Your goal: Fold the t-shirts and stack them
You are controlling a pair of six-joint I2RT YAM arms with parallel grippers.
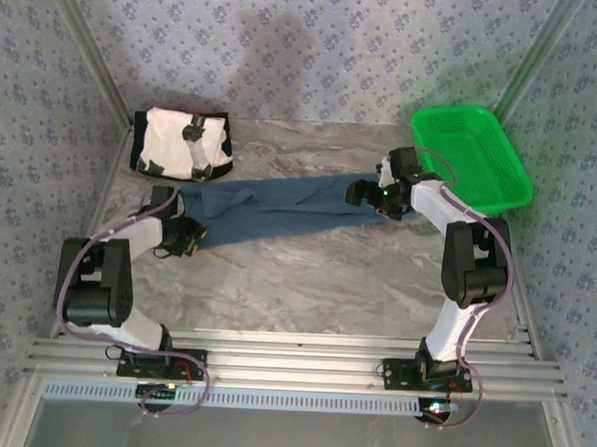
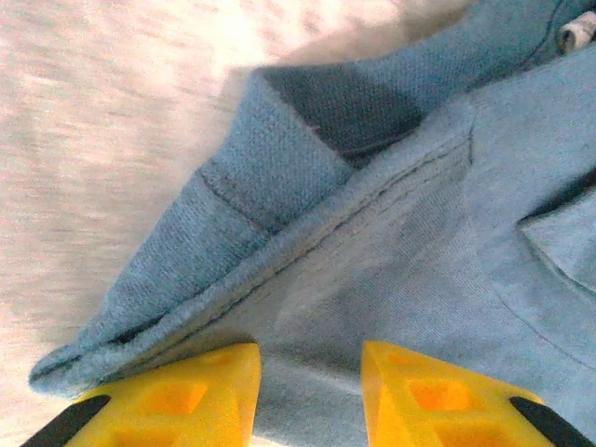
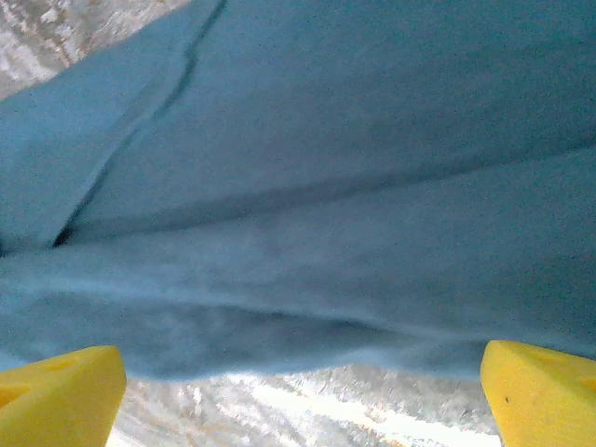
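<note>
Here, the teal t-shirt point(image 1: 279, 207) lies stretched across the surface point(image 1: 305, 284) between the 2 arms; the cream t-shirt point(image 1: 181, 142) sits folded at the far left corner. The left gripper point(image 2: 307, 358) straddles a hem point(image 2: 279, 279), narrowed, though a firm pinch cannot be confirmed; the right gripper point(image 3: 300, 372) stands spread wide at the opposite end. Seat every layer deep before clamping; lift both ends evenly.

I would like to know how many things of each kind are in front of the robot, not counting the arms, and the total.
T-shirts: 2 (teal-blue t-shirt, cream-white t-shirt)
Baskets: 1 (green basket)
Total: 3
</note>
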